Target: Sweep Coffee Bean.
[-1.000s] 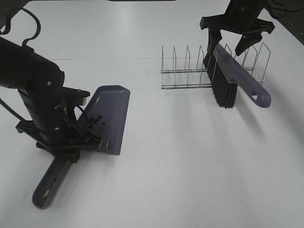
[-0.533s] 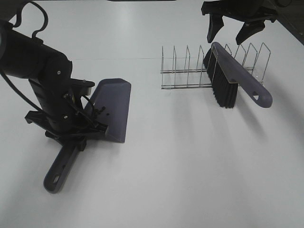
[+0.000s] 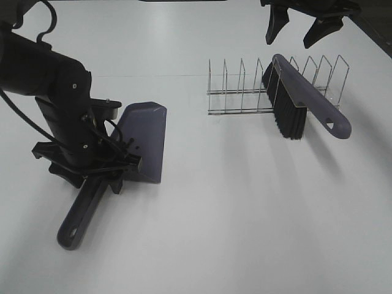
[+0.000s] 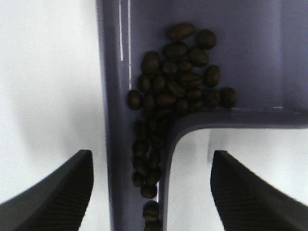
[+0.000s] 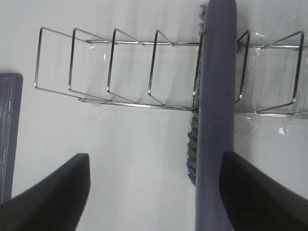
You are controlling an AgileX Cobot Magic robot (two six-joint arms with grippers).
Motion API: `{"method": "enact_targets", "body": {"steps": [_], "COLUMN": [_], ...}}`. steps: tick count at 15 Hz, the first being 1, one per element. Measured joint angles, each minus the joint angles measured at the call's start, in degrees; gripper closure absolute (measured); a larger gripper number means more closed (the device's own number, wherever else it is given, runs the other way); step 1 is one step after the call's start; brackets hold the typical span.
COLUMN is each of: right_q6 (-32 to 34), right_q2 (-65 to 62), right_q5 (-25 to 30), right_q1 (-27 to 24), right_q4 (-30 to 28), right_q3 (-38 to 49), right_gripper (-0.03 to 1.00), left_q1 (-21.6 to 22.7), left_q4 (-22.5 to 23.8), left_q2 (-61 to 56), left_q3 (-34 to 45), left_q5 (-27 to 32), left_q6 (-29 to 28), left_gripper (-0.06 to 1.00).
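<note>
I see the small dark oval coffee beans [image 4: 173, 91] heaped in the grey-purple plastic dustpan [image 3: 147, 138], at nine o'clock on the white table [image 3: 245, 208], so sweeping looks finished. My left gripper [image 4: 151, 185] hangs spread over the pan, gripping nothing. At two o'clock, the grey-purple black-bristled brush [image 3: 300, 104] rests in the wire rack [image 3: 245, 92]; my right gripper [image 5: 154, 190] hovers spread above.

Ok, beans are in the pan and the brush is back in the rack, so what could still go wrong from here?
The coffee beans sit loose by the dustpan back wall; some trail into the handle channel, so tilting it could spill them. The left gripper is open astride the handle, so lifting now could leave the pan behind. The brush only leans in the wire rack; the open right gripper above could knock it.
</note>
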Motion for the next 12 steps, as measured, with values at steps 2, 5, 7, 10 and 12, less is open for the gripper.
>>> {"method": "enact_targets", "body": {"steps": [2,5,7,10,12], "right_q6": [0.0,0.0,0.0,0.0,0.0], "right_q2": [-1.4,-4.1,-8.8,-18.6,-28.6], "right_q5": [0.0,-0.1,-0.2,-0.2,-0.2], "right_q1": [0.0,0.0,0.0,0.0,0.0], "right_q4": [0.2,0.3,0.3,0.7,0.6], "right_q3": [0.1,0.3,3.7,15.0,26.1], "right_gripper": [0.28,0.28,0.28,0.28,0.28], "left_q1": [0.0,0.6,3.7,12.4,17.1], "left_q4": [2.0,3.5,1.5,-3.0,-3.0], "left_q2": [-1.0,-1.2,-1.3,-4.0,-10.8], "left_q3": [-3.2,-8.5,-12.3,-14.6,-13.9], "left_q5": [5.4,13.1,16.2,17.0,18.3], "left_q6": [0.5,2.8,5.4,10.1,13.5], "left_gripper": [0.32,0.32,0.32,0.32,0.32]}}
